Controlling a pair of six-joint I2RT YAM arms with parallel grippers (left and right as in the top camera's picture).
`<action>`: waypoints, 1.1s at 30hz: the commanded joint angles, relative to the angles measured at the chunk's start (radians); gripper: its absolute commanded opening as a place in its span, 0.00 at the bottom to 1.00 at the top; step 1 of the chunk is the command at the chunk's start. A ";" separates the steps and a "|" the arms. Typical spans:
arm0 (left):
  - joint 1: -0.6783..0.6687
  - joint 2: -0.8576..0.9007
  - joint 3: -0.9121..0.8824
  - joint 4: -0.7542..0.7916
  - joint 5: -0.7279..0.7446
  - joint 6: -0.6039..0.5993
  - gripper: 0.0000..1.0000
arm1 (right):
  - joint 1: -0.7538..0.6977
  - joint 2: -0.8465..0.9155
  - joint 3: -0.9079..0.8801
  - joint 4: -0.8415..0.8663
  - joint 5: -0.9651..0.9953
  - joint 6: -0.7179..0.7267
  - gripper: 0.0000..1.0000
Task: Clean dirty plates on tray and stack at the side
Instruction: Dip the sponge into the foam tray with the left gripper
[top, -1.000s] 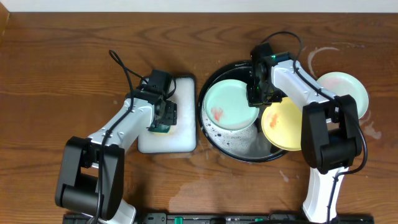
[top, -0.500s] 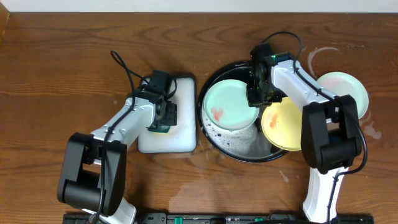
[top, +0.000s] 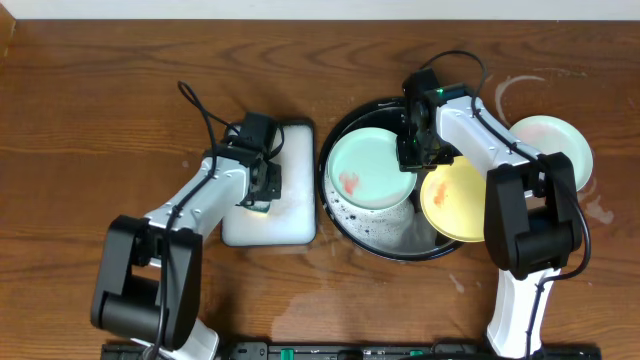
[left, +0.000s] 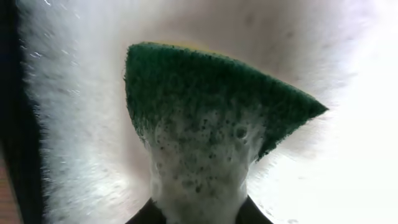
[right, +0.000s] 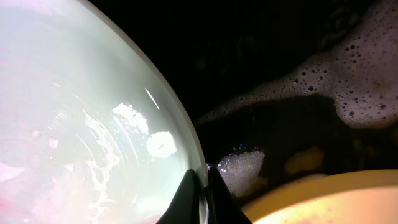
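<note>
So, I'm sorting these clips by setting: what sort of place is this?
Probably a tabletop dishwashing setup, not a real kitchen: a wooden table, a sudsy black basin holding a smeared mint-green plate, and a soapy green sponge.

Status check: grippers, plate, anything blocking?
Left gripper shut on soapy green sponge over white tray. Right gripper shut on mint plate, at its rim, in black tray; red smear unwashed. Yellow plate crowds that grip.

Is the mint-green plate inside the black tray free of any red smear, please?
No, the overhead view shows a red-orange smear on the left part of the mint-green plate in the black tray.
</note>
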 joint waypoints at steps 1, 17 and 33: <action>0.001 -0.075 0.030 -0.001 0.003 -0.026 0.19 | 0.005 0.013 -0.013 -0.008 0.056 -0.022 0.01; 0.001 -0.103 0.004 0.071 0.037 -0.058 0.08 | 0.005 0.013 -0.013 -0.008 0.056 -0.022 0.01; -0.001 -0.258 -0.001 0.104 0.040 -0.088 0.07 | 0.005 0.013 -0.013 -0.005 0.056 -0.022 0.01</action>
